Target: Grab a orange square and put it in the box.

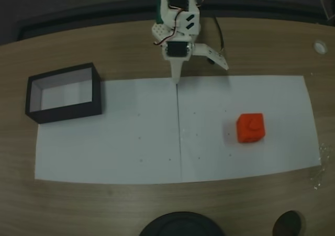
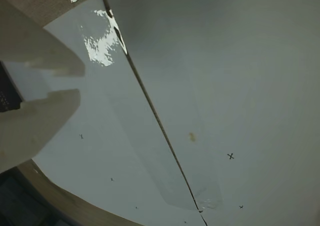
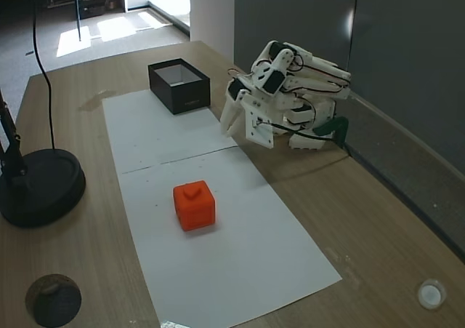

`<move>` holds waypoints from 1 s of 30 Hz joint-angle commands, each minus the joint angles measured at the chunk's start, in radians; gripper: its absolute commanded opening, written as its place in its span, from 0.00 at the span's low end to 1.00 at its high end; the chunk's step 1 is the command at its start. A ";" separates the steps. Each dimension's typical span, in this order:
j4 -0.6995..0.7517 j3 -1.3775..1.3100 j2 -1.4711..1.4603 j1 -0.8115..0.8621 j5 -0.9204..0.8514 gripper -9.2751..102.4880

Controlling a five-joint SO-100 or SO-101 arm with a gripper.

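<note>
Folded white arm [image 1: 178,24] at 12 o'clock of the wooden table [image 1: 104,204] in a fixed view, gripper [image 1: 176,79] pointing down toward the far edge of the white paper sheets [image 1: 115,142]. Fingers [image 1: 176,71] drawn together into 1 narrow tip, clenched on nothing, tip just above the seam [image 1: 179,131] between the 2 sheets.

Orange square [image 1: 250,127] resting on the right-hand sheet, at roughly 4 o'clock from the gripper tip and well apart from it; faint raised mark on the top face. Sitting flat, touching nothing else.

Box [image 1: 65,92] at about 9 o'clock from the gripper, black walls, pale inside, open top, straddling the left end of the paper and the bare wood. Well apart from the cube, with the seam between them.

From the other fixed view: arm [image 3: 290,95] folded low at 1 o'clock, gripper [image 3: 231,124] hanging over the paper's edge, orange square [image 3: 194,205] near the middle of the near sheet, box [image 3: 179,86] at 11 o'clock beyond it. Round black lamp base [image 3: 40,186] at 9 o'clock on the wood, smaller dark round object [image 3: 52,299] at 7 o'clock.

Wrist view: blurred pale finger [image 2: 35,121] at 9 o'clock, taped seam [image 2: 160,131] running diagonally across the paper, small pen crosses [image 2: 230,156] at 4 o'clock.
</note>
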 commanded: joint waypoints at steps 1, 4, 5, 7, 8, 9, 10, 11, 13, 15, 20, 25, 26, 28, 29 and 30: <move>0.003 -0.052 0.021 -0.038 -0.005 0.08; 0.002 -0.052 0.021 -0.077 -0.005 0.08; 0.002 -0.052 0.021 -0.077 -0.005 0.08; 0.002 -0.052 0.021 -0.075 -0.005 0.08; 0.002 -0.052 0.021 -0.074 -0.002 0.08; 0.002 -0.052 0.021 -0.074 0.002 0.08; 0.002 -0.052 0.021 -0.074 0.002 0.08; 0.002 -0.052 0.021 -0.074 0.002 0.08; 0.002 -0.052 0.021 -0.074 0.003 0.08; 0.002 -0.052 0.021 -0.074 0.000 0.08; -0.075 -0.040 0.023 -0.106 -0.003 0.09; -0.267 -0.051 0.023 -0.137 -0.003 0.18; -0.296 -0.051 0.023 -0.126 -0.003 0.21; -0.322 -0.072 0.021 -0.094 -0.005 0.28; -0.321 -0.104 0.011 -0.078 -0.006 0.31; -0.313 -0.135 0.006 -0.063 -0.015 0.33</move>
